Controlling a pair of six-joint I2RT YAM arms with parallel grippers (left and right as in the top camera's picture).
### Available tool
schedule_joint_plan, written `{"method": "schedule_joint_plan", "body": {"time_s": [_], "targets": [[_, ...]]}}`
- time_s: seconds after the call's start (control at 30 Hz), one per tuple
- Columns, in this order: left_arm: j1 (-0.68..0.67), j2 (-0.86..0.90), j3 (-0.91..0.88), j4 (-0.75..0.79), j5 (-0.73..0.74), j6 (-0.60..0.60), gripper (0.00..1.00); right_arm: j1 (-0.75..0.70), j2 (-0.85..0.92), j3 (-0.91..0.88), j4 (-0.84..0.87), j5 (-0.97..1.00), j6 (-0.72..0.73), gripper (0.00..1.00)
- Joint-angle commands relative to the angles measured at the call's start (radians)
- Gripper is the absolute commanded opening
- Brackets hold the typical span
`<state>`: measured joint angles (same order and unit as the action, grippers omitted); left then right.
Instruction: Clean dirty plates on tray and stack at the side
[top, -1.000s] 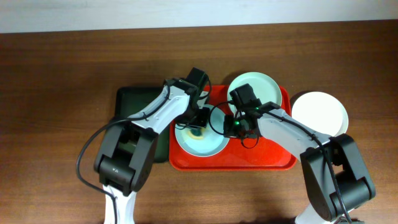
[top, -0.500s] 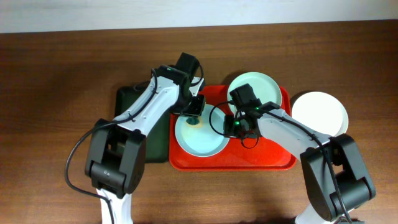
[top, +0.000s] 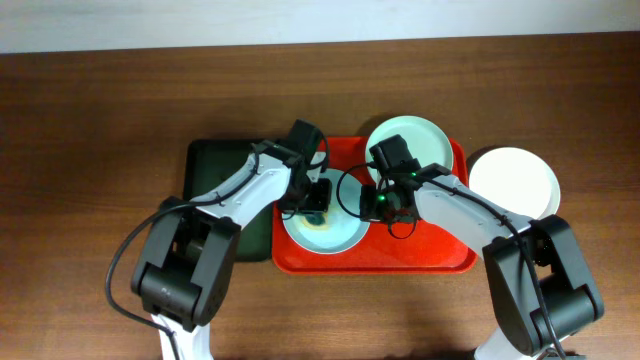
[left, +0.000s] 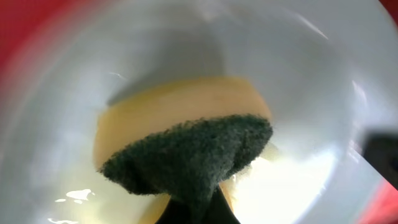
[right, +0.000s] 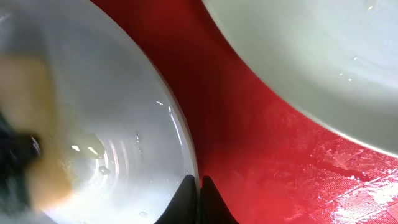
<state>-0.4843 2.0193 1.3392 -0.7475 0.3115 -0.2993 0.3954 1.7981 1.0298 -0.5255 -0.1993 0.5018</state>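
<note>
Left gripper (left: 198, 210) clenched on yellow-and-green sponge (left: 186, 155), sponge pressed into pale mint plate (left: 311, 81). Right gripper (right: 199, 185) pinched tight on same plate's rim. Plate seated in red tray (top: 420, 258), second mint plate (top: 408, 140) just beside it. White plate (top: 515, 180) set on table (top: 100, 120), right of tray.

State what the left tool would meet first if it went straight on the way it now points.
The mint plate: the left tool, shut on a sponge, points down into its yellow-smeared middle, the sponge apparently touching it.
</note>
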Motion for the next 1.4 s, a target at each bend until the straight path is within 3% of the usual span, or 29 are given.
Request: {"method": "schedule_joint_plan", "body": {"time_s": [0.0, 0.2, 0.5, 0.77, 0.97, 1.03, 1.13, 1.37], "targets": [[0.001, 0.02, 0.071, -0.076, 0.142, 0.047, 0.0, 0.004, 0.008, -0.012, -0.001, 0.0, 0.004, 0.04], [0.03, -0.058, 0.19, -0.15, -0.057, -0.003, 0.0, 0.004, 0.008, -0.012, -0.001, 0.0, 0.004, 0.04], [0.028, -0.021, 0.107, -0.166, -0.205, -0.025, 0.0, 0.003, 0.008, -0.012, -0.001, 0.0, 0.004, 0.04], [0.026, 0.093, 0.098, -0.147, -0.197, -0.074, 0.0, 0.004, 0.008, -0.012, -0.001, 0.0, 0.004, 0.04], [0.029, 0.12, 0.108, -0.108, 0.192, 0.048, 0.0, 0.004, 0.008, -0.012, 0.0, 0.0, 0.005, 0.04], [0.042, 0.109, 0.143, -0.127, 0.232, 0.047, 0.0, 0.004, 0.008, -0.012, -0.001, 0.0, 0.005, 0.04], [0.059, 0.074, 0.192, -0.146, 0.213, 0.047, 0.0, 0.004, 0.008, -0.012, -0.001, 0.0, 0.005, 0.04], [0.048, 0.004, 0.209, -0.184, -0.06, 0.023, 0.0, 0.004, 0.008, -0.012, -0.001, 0.0, 0.005, 0.04]]}}
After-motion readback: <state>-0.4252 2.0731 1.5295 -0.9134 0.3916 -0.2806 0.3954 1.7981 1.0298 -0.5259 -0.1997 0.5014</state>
